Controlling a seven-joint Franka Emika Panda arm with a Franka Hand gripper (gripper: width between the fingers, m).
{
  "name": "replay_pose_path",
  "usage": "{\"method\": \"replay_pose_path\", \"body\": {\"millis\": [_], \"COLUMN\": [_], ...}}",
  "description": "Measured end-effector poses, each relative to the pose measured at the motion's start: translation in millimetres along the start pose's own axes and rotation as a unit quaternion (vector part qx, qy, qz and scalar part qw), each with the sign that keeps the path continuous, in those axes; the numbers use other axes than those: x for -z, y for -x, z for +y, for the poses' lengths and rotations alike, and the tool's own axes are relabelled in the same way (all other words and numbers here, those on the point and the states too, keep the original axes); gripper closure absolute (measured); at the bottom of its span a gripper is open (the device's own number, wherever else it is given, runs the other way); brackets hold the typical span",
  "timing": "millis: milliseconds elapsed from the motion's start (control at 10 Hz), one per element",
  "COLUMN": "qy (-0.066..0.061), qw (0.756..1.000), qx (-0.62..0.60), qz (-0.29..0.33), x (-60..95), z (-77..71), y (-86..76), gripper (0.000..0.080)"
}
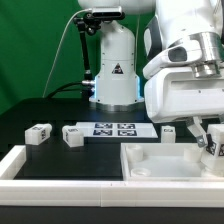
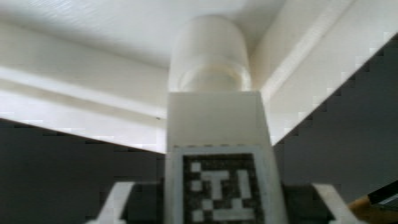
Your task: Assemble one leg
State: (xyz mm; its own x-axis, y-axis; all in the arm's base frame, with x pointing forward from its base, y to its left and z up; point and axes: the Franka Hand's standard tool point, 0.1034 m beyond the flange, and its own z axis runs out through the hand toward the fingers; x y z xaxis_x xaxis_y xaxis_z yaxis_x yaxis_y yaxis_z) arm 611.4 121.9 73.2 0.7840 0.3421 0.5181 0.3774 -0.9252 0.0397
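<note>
Black bench (image 1: 30, 112) and a green backdrop (image 1: 30, 50) fill your exterior view. The marker board (image 1: 113, 129) lies flat at centre. Two spare legs (image 1: 39, 132) sit on the bench at its nine o'clock. The large white panel (image 1: 150, 165) lies at five o'clock from the board. At four o'clock in the frame, the end effector (image 1: 210, 143) hangs over the panel's far side, and you can see the leg (image 1: 213, 150) at its tips.

In your wrist view, the leg (image 2: 221, 130) runs lengthwise from the end effector (image 2: 221, 205), with its tag face toward the camera. Its rounded tip is over the white panel (image 2: 71, 80). The fingers (image 2: 118, 203) flank the leg closely and appear clamped on it.
</note>
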Motion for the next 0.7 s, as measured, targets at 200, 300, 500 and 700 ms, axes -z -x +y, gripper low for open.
{"method": "replay_pose_path", "body": {"millis": [200, 300, 500, 700], "qy": [0.001, 0.001, 0.001, 0.001], "qw": [1.0, 1.0, 1.0, 1.0], "qx": [0.0, 0.0, 0.0, 0.0], "qz": [0.001, 0.001, 0.001, 0.001], "x": [0.3, 0.3, 0.2, 0.2], "z": [0.8, 0.7, 0.7, 0.7], "y": [0.1, 0.1, 0.1, 0.1], "gripper": [0.0508, 0.0502, 0.0299, 0.0164]}}
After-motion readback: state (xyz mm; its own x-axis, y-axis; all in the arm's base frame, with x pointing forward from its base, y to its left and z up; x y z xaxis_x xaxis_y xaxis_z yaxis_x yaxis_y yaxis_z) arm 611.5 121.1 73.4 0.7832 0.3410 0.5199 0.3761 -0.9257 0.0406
